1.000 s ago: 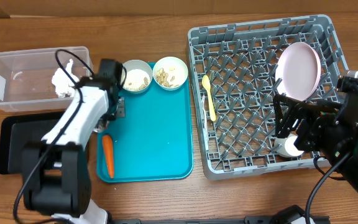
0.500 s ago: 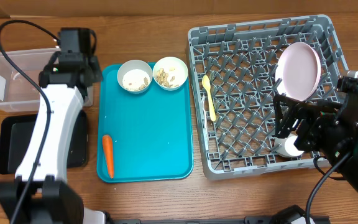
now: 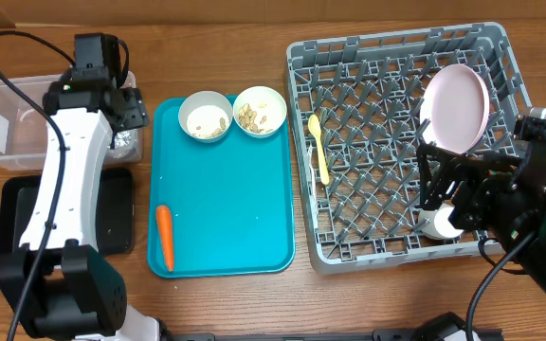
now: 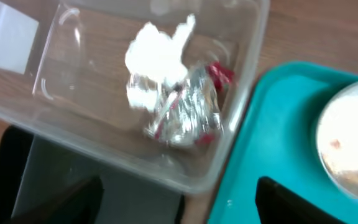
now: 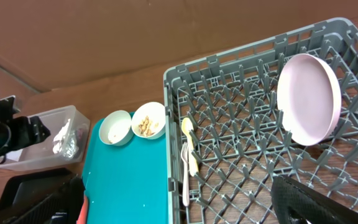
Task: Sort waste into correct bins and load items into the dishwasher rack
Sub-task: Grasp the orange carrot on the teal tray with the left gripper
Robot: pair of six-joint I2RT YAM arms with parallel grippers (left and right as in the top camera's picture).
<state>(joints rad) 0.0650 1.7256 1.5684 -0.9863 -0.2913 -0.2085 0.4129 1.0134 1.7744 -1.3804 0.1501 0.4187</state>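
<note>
My left gripper hung over the tub, jaws apart and empty; wrapper and napkin lay inside, where waste belonged. My right gripper hovered spread wide at the rack, which held 1 plate.

Your overhead view is bright and evenly lit from above, with only short, soft shadows on the tabletop and a mild sheen on the teal tray; everything there is sharp. Your left wrist view is smeared throughout: the foil wrapper and napkin have no crisp edges, pale glare streaks run along the clear tub walls, and the left fingers are dark, unfocused shapes at the bottom. Your right wrist view is clear across the rack and plate, though the rack's edges bow outward and the right fingers are blurred black masses.
</note>
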